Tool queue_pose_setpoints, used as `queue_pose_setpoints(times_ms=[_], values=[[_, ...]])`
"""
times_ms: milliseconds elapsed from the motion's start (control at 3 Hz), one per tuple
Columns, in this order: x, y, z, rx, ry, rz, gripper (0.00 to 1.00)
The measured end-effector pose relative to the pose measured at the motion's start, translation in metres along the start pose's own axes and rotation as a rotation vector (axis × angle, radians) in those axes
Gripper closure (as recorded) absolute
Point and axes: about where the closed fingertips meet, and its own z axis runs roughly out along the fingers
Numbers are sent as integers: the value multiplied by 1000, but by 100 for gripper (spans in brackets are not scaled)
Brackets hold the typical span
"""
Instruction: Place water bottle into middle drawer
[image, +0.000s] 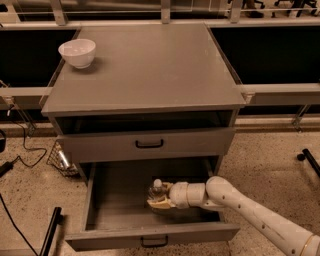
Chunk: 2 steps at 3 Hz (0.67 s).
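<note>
The middle drawer (117, 202) is pulled out at the bottom of the grey cabinet, with its grey floor showing and a small black handle (154, 242) on its front panel. The water bottle (157, 190) stands upright inside it, right of centre, its white cap showing. My gripper (159, 199) reaches in from the right on a white arm (240, 202). It is low inside the drawer and opening around the lower part of the bottle. The bottle's base is hidden by the fingers.
A white bowl (77, 52) sits at the back left of the cabinet top (150, 75). Another grey drawer front with a black handle (149, 144) is closed above the open drawer. A wire basket (60, 160), cables and a black pole (50, 232) lie on the floor at left.
</note>
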Motion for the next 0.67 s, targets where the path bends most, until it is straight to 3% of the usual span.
queue_pose_setpoints(times_ms=[667], values=[[0, 0, 0, 0, 0, 0, 0]])
